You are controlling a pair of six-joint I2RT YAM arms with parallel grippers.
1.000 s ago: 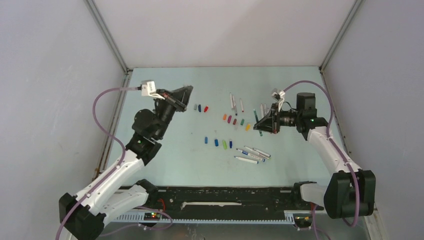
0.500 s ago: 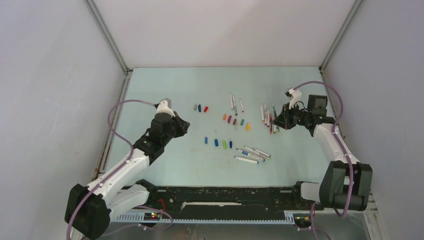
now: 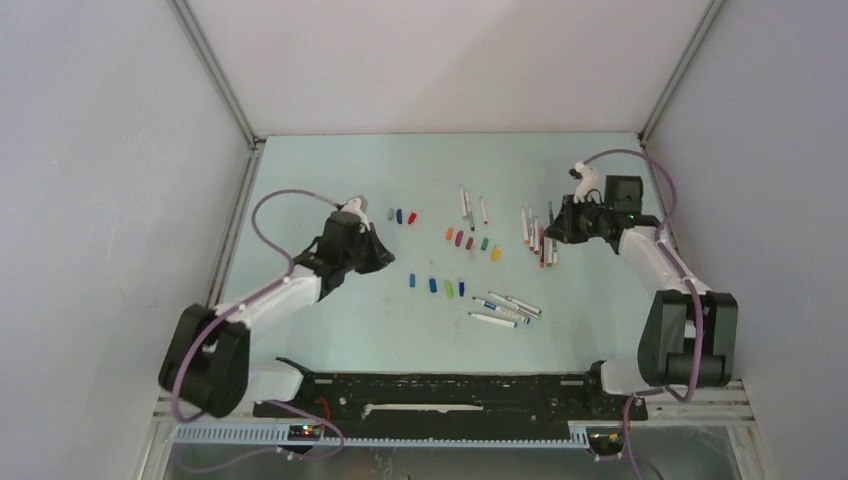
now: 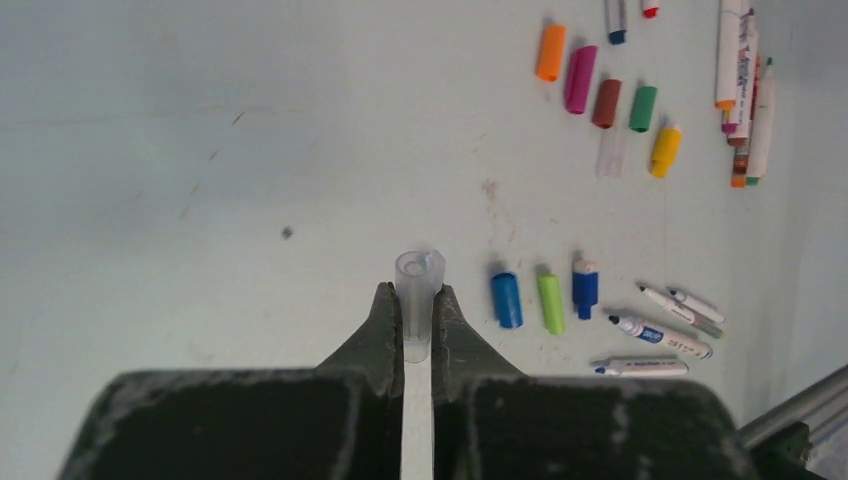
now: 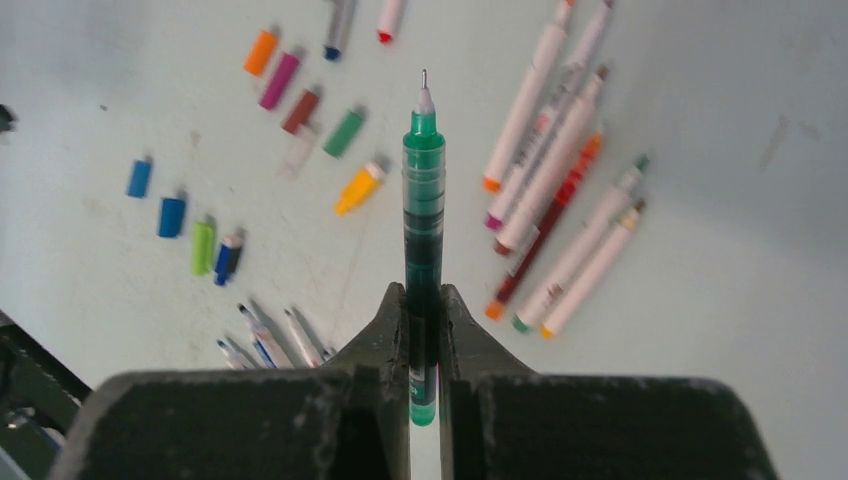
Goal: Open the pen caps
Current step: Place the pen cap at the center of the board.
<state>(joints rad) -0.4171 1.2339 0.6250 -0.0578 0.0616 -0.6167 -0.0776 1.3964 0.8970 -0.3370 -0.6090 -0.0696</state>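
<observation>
Left claw (image 4: 417,302) around translucent tubular cap (image 4: 419,272)

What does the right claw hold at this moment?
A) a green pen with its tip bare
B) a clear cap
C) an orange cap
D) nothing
A: in the right wrist view the right claw is shut on the green pen, whose thin tip is uncovered; the clear cap is in the left claw instead.
</observation>
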